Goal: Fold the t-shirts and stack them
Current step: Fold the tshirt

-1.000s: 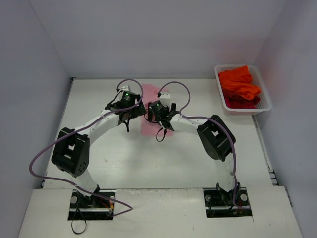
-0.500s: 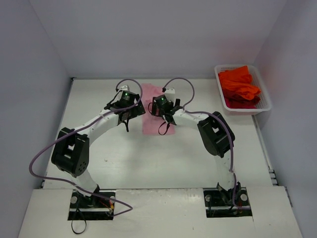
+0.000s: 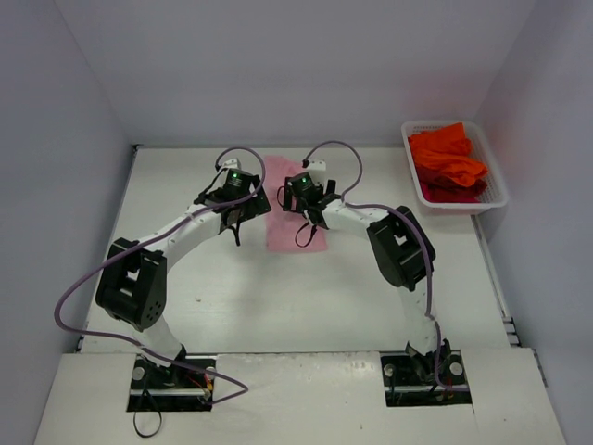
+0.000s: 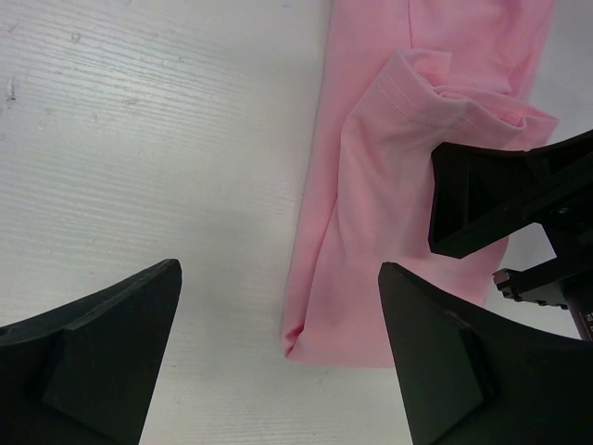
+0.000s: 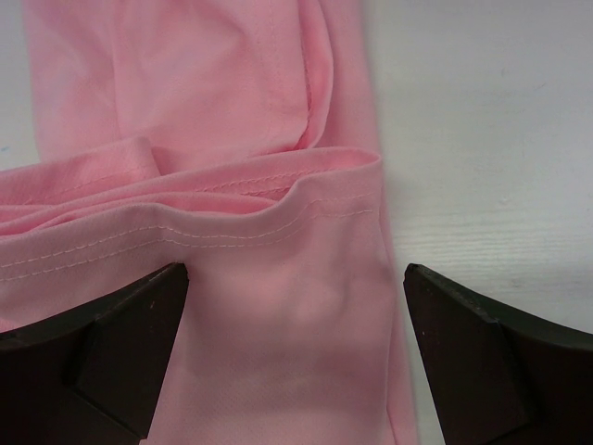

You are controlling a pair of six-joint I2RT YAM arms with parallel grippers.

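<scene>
A light pink t-shirt (image 3: 298, 234) lies on the table, folded into a narrow strip between the two arms. My left gripper (image 3: 246, 206) hovers open beside the strip's left edge; in the left wrist view its near corner (image 4: 306, 334) sits between the black fingers (image 4: 102, 357). My right gripper (image 3: 303, 197) stands open right above the strip. Its fingers (image 5: 505, 357) straddle the cloth (image 5: 278, 324), where a stitched hem (image 5: 232, 227) is folded across. Neither gripper (image 4: 278, 357) (image 5: 296, 357) holds anything. Bright orange-red t-shirts (image 3: 447, 162) lie bunched in a basket.
The white mesh basket (image 3: 501, 190) sits at the back right by the right wall. White walls close in the table on the left, back and right. Purple cables loop over both arms. In the left wrist view the right gripper's black body (image 4: 519, 204) shows.
My right gripper has moved toward the back along the pink strip, uncovering more of its near end. The left arm has stayed still.
</scene>
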